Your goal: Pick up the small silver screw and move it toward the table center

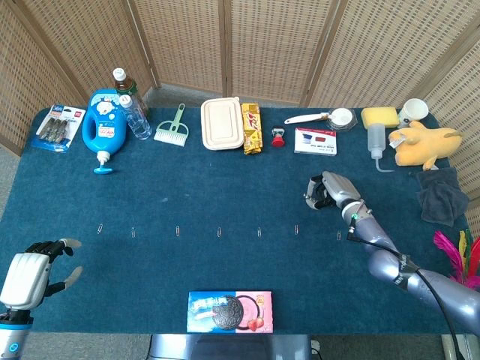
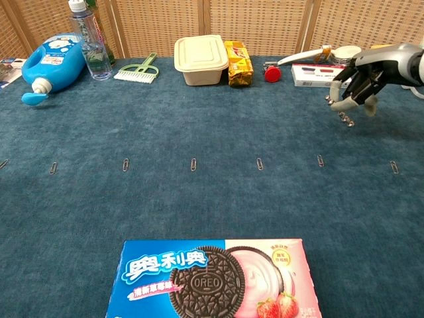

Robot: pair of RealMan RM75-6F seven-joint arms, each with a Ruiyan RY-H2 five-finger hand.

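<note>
The small silver screw (image 2: 344, 118) shows in the chest view at the right rear of the blue table, right under the curled fingertips of my right hand (image 2: 363, 81). Whether those fingertips pinch it or it lies on the cloth is unclear. In the head view my right hand (image 1: 330, 190) is turned on its side, fingers curled toward the left, just right of the table's middle; the screw is too small to make out there. My left hand (image 1: 31, 274) hovers at the near left corner, fingers apart and holding nothing.
A row of paper clips (image 1: 219, 232) crosses the table in front of the right hand. An Oreo box (image 1: 229, 311) lies at the near edge. Bottles, a brush, a lunch box (image 1: 221, 124), snacks and a red-and-white box (image 1: 315, 140) line the back.
</note>
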